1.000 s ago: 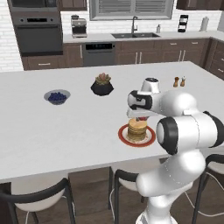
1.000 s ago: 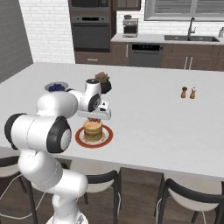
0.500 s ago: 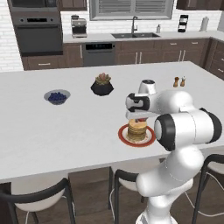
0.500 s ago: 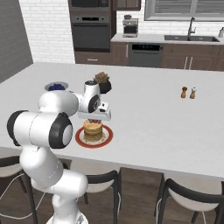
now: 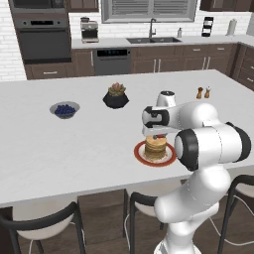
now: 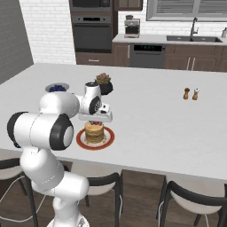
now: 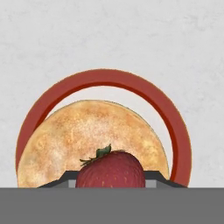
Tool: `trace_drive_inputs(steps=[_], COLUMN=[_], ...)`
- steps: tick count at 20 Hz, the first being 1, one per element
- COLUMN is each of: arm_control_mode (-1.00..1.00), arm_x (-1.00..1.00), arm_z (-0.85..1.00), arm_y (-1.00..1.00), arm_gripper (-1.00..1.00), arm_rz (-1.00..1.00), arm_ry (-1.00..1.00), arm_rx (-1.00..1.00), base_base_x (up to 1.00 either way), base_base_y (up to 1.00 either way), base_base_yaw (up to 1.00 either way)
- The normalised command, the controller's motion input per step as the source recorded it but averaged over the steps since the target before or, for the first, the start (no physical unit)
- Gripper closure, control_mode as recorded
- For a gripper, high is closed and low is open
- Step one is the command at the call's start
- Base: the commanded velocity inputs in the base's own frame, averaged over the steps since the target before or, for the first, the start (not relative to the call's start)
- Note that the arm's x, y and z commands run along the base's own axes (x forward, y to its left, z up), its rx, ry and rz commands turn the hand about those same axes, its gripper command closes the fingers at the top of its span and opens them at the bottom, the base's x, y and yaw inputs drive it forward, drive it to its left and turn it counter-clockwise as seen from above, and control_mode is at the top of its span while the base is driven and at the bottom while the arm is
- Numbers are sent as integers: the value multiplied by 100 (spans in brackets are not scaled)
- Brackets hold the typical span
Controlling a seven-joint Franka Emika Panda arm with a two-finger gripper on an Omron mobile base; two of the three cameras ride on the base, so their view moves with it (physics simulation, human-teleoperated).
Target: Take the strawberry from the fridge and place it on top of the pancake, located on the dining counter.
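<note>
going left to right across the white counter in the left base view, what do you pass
bowl of blueberries → potted plant → pancake on its red-rimmed plate, with the gripper and strawberry just above it → salt and pepper shakers

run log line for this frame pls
phase: place | gripper: shut on strawberry, above pancake | plate: on dining counter | release: not yet
</note>
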Motion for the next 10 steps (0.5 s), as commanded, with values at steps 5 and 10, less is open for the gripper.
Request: trace_drive_inputs(steps=[5,10], arm_control_mode=[-100,-100], arm_x=[0,0], arm_z=[0,0], arm_y=[3,13], arm_gripper=[100,100], arm_rz=[0,0], arm_ry=[0,0], arm_rx=[0,0], base_base_x=[0,0], base_base_y=[0,0], base_base_yaw=[0,0])
